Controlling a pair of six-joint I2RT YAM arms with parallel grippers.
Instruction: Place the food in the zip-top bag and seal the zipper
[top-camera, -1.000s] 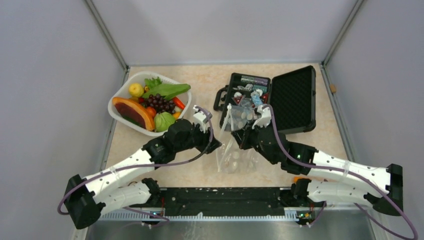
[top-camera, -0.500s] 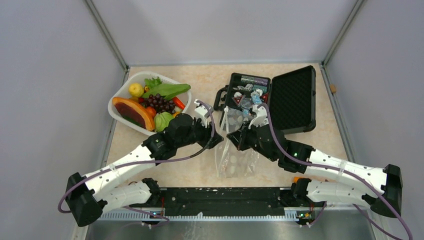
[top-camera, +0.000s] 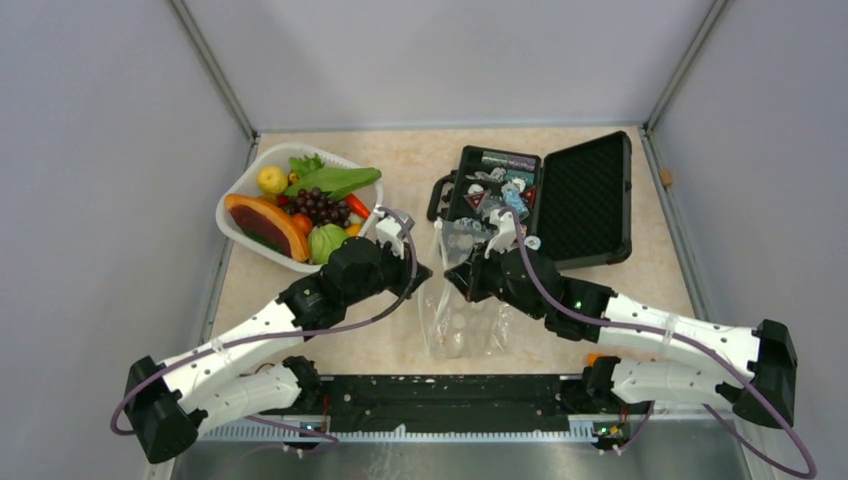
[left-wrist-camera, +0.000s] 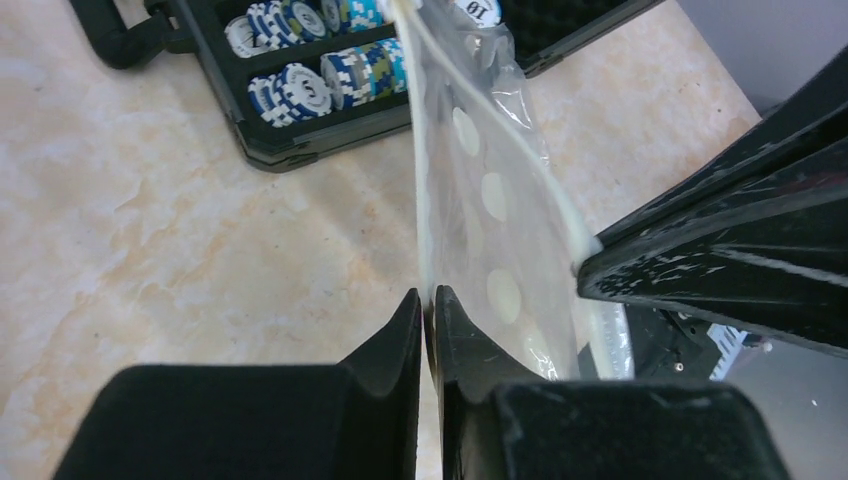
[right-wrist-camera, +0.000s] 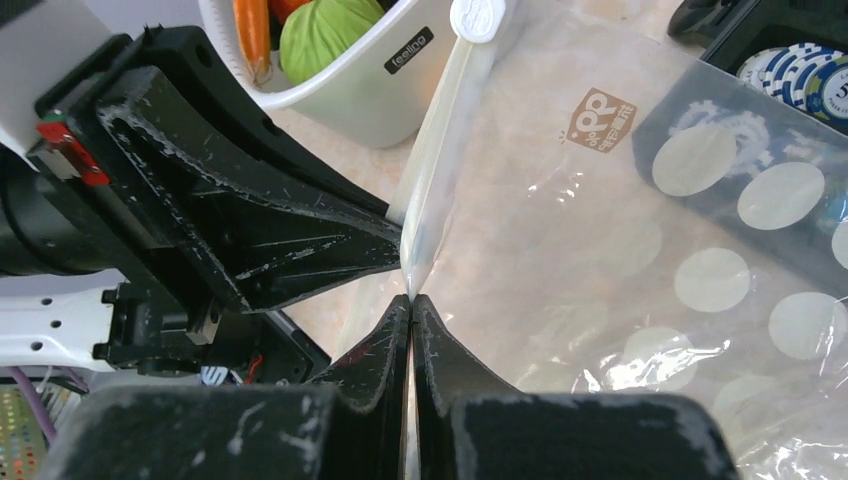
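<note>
At lower centre of the left wrist view, your left gripper (left-wrist-camera: 428, 305) is pinching one lip of the zip-top bag (left-wrist-camera: 490, 230), its jaws all but closed on the zipper (left-wrist-camera: 424, 200). At lower centre of the right wrist view, your right gripper (right-wrist-camera: 411, 305) is clamping fully shut on the other lip, just beside the left fingers. Both arms are holding the mouth raised at mid-frame of the top view, and no food is showing inside. All the food (top-camera: 310, 205) is lying in the white basket (top-camera: 236, 228) at upper left. By this reading, you are working the mouth-opening step. The next move calls for drawing the lips apart, then freeing one gripper for the food without letting the mouth collapse.
</note>
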